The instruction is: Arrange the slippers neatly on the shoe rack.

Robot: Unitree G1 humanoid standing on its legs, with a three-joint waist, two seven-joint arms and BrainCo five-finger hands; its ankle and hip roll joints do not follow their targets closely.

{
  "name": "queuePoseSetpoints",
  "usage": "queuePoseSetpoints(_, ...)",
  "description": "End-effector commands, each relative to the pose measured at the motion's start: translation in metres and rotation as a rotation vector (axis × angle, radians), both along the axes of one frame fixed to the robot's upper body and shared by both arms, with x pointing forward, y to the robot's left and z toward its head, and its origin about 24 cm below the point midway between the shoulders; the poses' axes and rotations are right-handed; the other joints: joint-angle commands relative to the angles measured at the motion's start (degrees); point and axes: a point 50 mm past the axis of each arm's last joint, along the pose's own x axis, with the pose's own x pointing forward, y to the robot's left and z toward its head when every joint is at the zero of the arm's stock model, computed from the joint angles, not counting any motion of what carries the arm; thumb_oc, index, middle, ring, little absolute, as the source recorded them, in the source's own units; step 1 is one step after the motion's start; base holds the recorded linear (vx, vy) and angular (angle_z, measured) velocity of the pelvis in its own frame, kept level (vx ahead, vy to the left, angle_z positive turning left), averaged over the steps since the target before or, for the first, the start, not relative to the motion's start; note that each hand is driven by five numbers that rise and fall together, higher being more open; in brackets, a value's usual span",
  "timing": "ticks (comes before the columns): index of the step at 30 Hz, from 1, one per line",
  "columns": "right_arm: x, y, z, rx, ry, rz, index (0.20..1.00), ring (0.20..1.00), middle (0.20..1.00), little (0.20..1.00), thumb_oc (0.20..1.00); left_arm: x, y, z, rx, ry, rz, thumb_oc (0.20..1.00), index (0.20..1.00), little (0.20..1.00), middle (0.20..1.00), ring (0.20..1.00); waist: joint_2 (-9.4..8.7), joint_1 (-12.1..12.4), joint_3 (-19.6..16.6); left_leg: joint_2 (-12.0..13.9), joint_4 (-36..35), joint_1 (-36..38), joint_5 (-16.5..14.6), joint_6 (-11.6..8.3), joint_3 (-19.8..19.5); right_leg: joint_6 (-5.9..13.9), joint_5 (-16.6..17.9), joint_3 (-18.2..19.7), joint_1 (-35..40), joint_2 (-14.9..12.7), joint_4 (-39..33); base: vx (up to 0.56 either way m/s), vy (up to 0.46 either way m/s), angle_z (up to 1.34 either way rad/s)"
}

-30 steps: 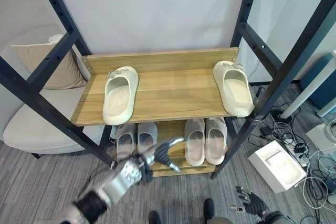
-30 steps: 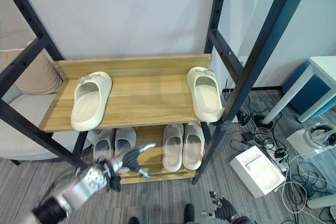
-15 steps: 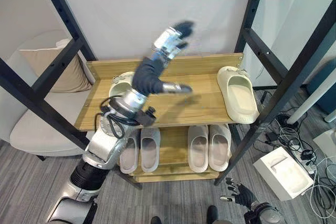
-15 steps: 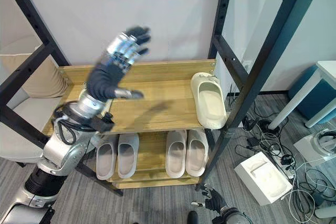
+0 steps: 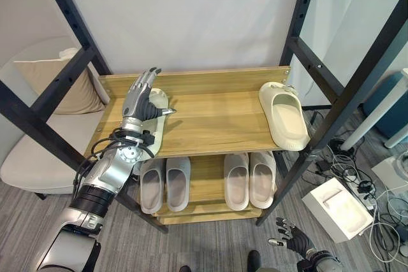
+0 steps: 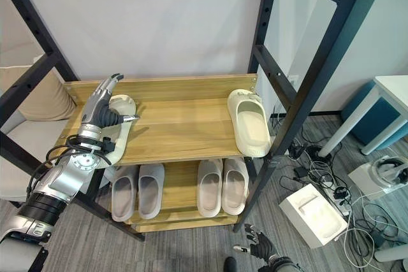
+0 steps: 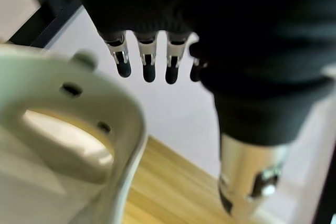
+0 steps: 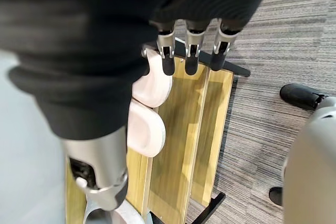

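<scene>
Grey carpet runs under a dark-framed shoe rack (image 5: pixel 191 128) with two wooden shelves, a pale wall behind it and a cushioned chair (image 5: pixel 38 151) to its left; the left hand's fingers (image 5: pixel 145 81) stand straight and spread, tips pointing up toward the wall, thumb stuck out sideways over the bare wood, nothing pinched or wrapped; the left hand (image 5: pixel 139 103) hovers right over the left cream slipper (image 6: pixel 118 133) at the left end of the top shelf, and the left wrist view shows that slipper's strap (image 7: pixel 79 114) just under the palm, though whether palm and slipper are touching I cannot tell; the right cream slipper (image 5: pixel 284 114) lies well apart at the right end of the same shelf, its heel at the front edge; two pairs of grey slippers (image 5: pixel 209 179) already sit side by side on the lower shelf; the right hand (image 5: pixel 290 243) hangs low near the floor, fingers loosely extended and holding nothing; the step in hand looks like the reach for the left slipper, the grasp not yet made; next, the fingers would need to close on it and carry it across the shelf to sit beside its mate, toes level.
</scene>
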Motion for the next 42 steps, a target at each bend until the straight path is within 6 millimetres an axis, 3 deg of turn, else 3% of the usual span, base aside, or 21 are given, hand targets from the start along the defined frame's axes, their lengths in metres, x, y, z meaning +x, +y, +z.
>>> queuePoseSetpoints(1, 0.026, 0.015, 0.018, 0.055, -0.146, 0.029, 1.000, 1.000, 1.000, 1.000, 1.000, 0.016, 0.007, 0.035, 0.032, -0.133, 0.069, 1.000, 1.000, 1.000, 1.000, 1.000, -1.94, 0.12, 1.28, 0.06, 0.03, 1.05, -0.93, -2.63, 0.27, 5.90, -1.54, 0.70, 2.99, -2.43, 0.06, 0.01, -0.005, -0.04)
queuePoseSetpoints(8, 0.026, 0.017, 0.016, 0.052, -0.140, 0.035, 1.000, 1.000, 1.000, 1.000, 1.000, 0.011, 0.012, 0.045, -0.038, -0.205, 0.085, 1.000, 1.000, 1.000, 1.000, 1.000, -1.93, 0.31, 1.37, 0.15, 0.03, 0.73, -0.80, -2.67, 0.13, 5.87, -1.63, 0.51, 2.66, -2.35, 0.06, 0.01, -0.004, -0.02)
queuePoseSetpoints(16, 0.026, 0.019, 0.014, 0.051, -0.132, 0.032, 1.000, 1.000, 1.000, 1.000, 1.000, -0.012, 0.007, 0.075, -0.098, -0.369, 0.003, 1.000, 1.000, 1.000, 1.000, 1.000, -1.52, 1.49, 1.18, 0.30, 0.03, 1.08, -0.90, -2.80, -0.63, 5.60, -2.20, -0.17, 3.55, -2.22, 0.06, 0.00, 0.000, 0.00)
queuePoseSetpoints(19, 0.025, 0.016, 0.014, 0.051, -0.126, 0.028, 1.000, 1.000, 1.000, 1.000, 1.000, -0.021, 0.012, 0.083, -0.065, -0.396, 0.000, 1.000, 1.000, 1.000, 1.000, 1.000, -1.23, 2.17, 1.04, 0.35, 0.03, 1.04, -0.75, -2.95, -0.95, 5.52, -2.39, -0.72, 3.87, -2.17, 0.06, 0.00, -0.021, 0.08)
queuePoseSetpoints(24, 0.024, 0.014, 0.014, 0.050, -0.125, 0.025, 1.000, 1.000, 1.000, 1.000, 1.000, -0.029, 0.030, 0.091, 0.152, -0.395, 0.076, 1.000, 1.000, 1.000, 1.000, 1.000, -0.74, 2.92, 0.96, 0.34, 0.03, 1.01, -0.60, -3.08, -1.45, 5.46, -2.54, -1.28, 4.26, -2.11, 0.06, -0.01, -0.014, 0.06)
queuePoseSetpoints(25, 0.024, 0.013, 0.015, 0.054, -0.126, 0.029, 1.000, 1.000, 1.000, 1.000, 1.000, -0.028, 0.039, 0.089, 0.241, -0.347, 0.106, 1.000, 1.000, 1.000, 1.000, 1.000, -0.49, 3.10, 0.93, 0.33, 0.03, 1.07, -0.53, -3.08, -1.59, 5.45, -2.56, -1.43, 4.31, -2.07, 0.06, -0.02, -0.011, 0.10)
queuePoseSetpoints(31, 0.020, 0.012, 0.012, 0.054, -0.109, 0.027, 1.000, 1.000, 1.000, 1.000, 1.000, -0.028, 0.045, 0.076, 0.257, -0.251, 0.099, 1.000, 1.000, 1.000, 1.000, 1.000, -0.44, 3.20, 1.00, 0.29, 0.03, 0.95, -0.48, -3.03, -1.64, 5.43, -2.45, -1.44, 4.21, -2.08, 0.06, -0.01, -0.002, 0.02)
queuePoseSetpoints(42, 0.014, 0.012, 0.010, 0.045, -0.089, 0.029, 1.000, 1.000, 1.000, 1.000, 1.000, -0.007, 0.031, 0.051, 0.198, -0.145, 0.086, 1.000, 1.000, 1.000, 1.000, 1.000, -0.81, 1.98, 1.35, 0.18, 0.03, 0.94, -0.84, -2.69, -1.23, 5.53, -2.34, -0.92, 3.90, -2.18, 0.06, 0.00, 0.000, 0.00)
